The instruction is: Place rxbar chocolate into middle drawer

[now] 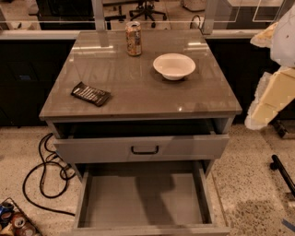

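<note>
The rxbar chocolate [91, 94] lies flat on the left part of the table [152, 99], near its left edge and turned at a slant, its black wrapper showing white print lines. The tool [269, 99] is far off at the right edge of the frame, a pale cream and white shape beyond the table's right side and well above the height of the tabletop. It is well apart from the bar, with the whole width of the table between them. The tool is apart, and it touches nothing that can be seen.

The middle drawer [145, 196] stands pulled out at the bottom centre of the frame, showing its flat grey floor and thin side walls. Above it, a grey drawer front [184, 147] with a black handle [144, 150] sits slightly forward of the table, with a dark gap behind it.

The tabletop is glossy grey-brown. A tan drink can [133, 38] stands upright near the back edge, and a white bowl [174, 66] sits to its right and a little nearer.

The speckled floor [258, 184] carries a looping black cable [44, 170] at the left. Some small cans [14, 221] cluster in the lower left corner. An office chair [147, 9] shows at the top.
</note>
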`<action>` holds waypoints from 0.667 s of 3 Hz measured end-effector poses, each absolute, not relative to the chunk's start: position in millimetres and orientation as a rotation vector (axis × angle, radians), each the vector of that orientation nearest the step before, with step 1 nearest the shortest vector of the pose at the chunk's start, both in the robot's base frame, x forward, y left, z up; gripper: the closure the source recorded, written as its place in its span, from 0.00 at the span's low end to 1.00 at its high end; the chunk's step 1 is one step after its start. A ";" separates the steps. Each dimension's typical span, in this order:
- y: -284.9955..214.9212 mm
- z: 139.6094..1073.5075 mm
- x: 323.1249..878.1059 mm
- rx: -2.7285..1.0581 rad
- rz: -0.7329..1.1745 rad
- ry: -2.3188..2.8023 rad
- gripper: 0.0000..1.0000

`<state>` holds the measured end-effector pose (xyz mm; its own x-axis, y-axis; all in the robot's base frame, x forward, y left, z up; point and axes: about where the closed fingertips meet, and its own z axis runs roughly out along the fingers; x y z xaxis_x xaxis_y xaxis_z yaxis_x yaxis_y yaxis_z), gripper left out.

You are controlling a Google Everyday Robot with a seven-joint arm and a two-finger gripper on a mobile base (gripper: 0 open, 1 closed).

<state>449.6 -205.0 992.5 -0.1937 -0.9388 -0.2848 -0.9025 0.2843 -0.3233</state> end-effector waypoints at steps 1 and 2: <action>-181.6 979.8 478.1 -1.522 0.015 2.049 0.00; -145.4 972.4 495.5 -1.408 0.148 1.934 0.00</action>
